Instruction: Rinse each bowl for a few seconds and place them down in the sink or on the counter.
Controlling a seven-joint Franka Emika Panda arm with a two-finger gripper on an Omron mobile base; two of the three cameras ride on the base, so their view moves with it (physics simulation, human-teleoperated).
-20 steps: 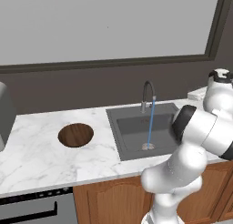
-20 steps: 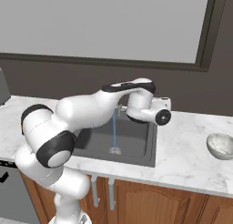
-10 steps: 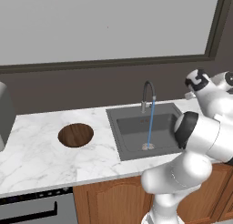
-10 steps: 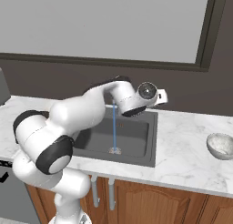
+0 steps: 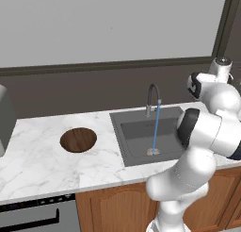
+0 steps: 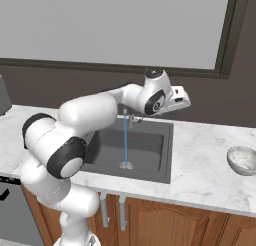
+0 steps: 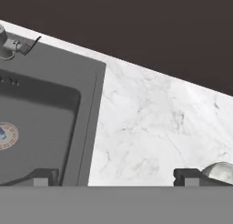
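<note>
Left base view. Worktop (image 5: 42, 155), white marble: broad bare stretch left of the sink (image 5: 141, 132), front edge running above wooden cabinet doors. Dark brown bowl (image 5: 78, 139) on that stretch, well apart from the sink's left rim and far left of the jaws. Faucet (image 5: 151, 98) at the sink's rear rim; thin blue water stream (image 5: 155, 127) falling to the drain. Arm raised over the sink's right side, covering that rim; hand end high by the window post, jaws themselves hard to make out.

Right base view. Arm arches from lower left over the basin; gripper (image 6: 181, 99) tilted down, above the sink's right rear corner, aimed right. Pale grey-white bowl (image 6: 242, 160) on the worktop well right of and below the jaws, cut by the frame edge. Open marble lies between sink rim and bowl.

Hand view. Jaws spread wide, nothing between them. Sink's right rim beside one fingertip (image 7: 43, 176); bowl rim partly hidden behind the other, cut off at the bottom.
</note>
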